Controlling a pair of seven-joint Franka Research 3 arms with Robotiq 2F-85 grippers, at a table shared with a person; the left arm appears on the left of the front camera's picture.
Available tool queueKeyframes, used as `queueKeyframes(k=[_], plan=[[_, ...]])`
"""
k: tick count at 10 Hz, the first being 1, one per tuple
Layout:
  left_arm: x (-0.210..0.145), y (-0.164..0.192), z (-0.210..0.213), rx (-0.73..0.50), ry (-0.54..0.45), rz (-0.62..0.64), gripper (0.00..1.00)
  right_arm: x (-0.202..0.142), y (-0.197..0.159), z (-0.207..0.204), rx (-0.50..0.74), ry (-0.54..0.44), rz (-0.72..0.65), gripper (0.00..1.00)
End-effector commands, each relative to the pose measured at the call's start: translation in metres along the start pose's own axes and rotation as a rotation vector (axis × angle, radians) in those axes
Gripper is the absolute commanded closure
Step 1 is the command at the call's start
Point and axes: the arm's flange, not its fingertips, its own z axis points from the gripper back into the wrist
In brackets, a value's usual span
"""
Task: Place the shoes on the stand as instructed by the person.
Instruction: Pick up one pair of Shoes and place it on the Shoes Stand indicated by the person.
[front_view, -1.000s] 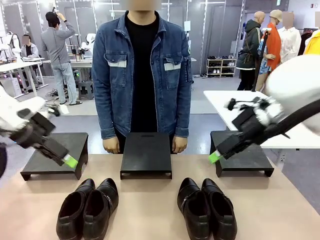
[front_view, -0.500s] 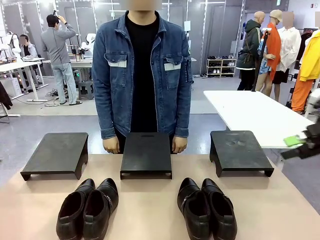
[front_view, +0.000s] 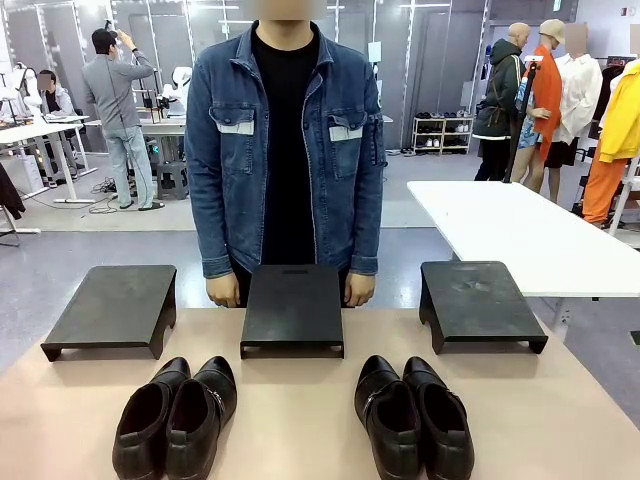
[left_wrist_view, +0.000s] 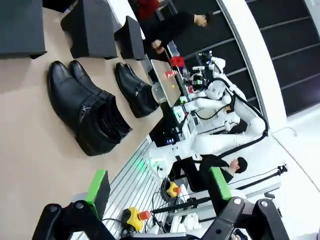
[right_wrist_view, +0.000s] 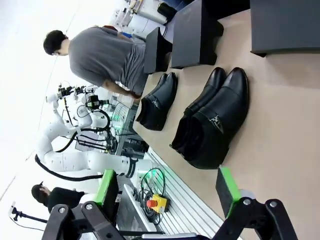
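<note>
Shoes: left pair and right pair on near tabletop, toes pointing far, shoes of each pair touching side by side, none on stand yet. Beyond them left stand, middle stand, right stand. Person behind middle stand, arms down. Left wrist view: left gripper wide apart, nothing held, by tabletop edge, both pairs ahead. Right wrist view: right gripper wide apart, nothing held; metal buckle on nearer shoe's side
</note>
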Motion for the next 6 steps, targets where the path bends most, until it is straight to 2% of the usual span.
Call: queueKeyframes(k=[1,3,4,6], plan=[[0.013,-0.006,-0.005,-0.023,0.018,-0.055,0.00,0.003,0.010,-0.012,0.007,-0.019,0.026,0.00],[0.018,-0.011,-0.008,-0.020,0.010,-0.072,0.00,0.003,0.012,-0.015,-0.040,-0.006,0.021,0.00],[0.005,0.000,-0.006,-0.003,0.007,-0.021,0.00,0.004,0.005,-0.004,-0.005,-0.002,0.010,0.00],[0.005,0.000,-0.006,-0.003,0.007,-0.021,0.00,0.004,0.005,-0.004,-0.005,-0.002,0.010,0.00]])
